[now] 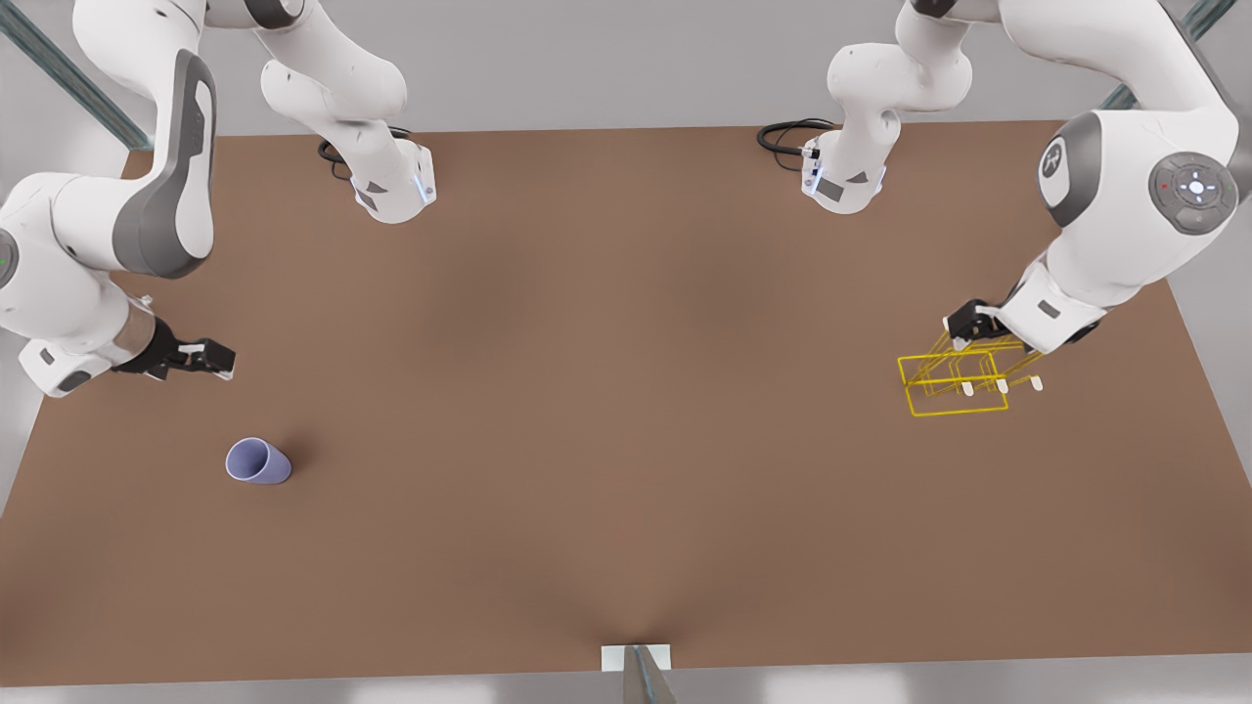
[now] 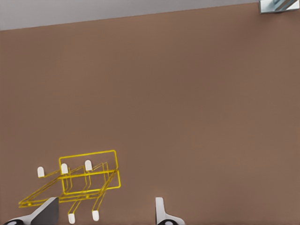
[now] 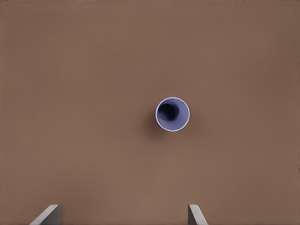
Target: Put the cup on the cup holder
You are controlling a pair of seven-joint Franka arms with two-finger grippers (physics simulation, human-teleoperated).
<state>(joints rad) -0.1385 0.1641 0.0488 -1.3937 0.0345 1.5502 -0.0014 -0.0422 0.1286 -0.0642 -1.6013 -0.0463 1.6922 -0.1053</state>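
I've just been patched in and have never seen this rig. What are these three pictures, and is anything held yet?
Two white robot arms work over a brown table. The front view looks down on everything; the other two pictures come from cameras on the wrists. The left gripper, fingers open, hovers by the thin yellow wire-frame cup holder at the front view's right. The right gripper, also open, hangs above the small lavender-blue handleless cup, which stands upright on the table. Nothing is held.

We see our left tool [image 1: 968, 330] low at the front view's right, fingers spread, and our right tool [image 1: 217, 360] at its left, fingers likewise spread wide.
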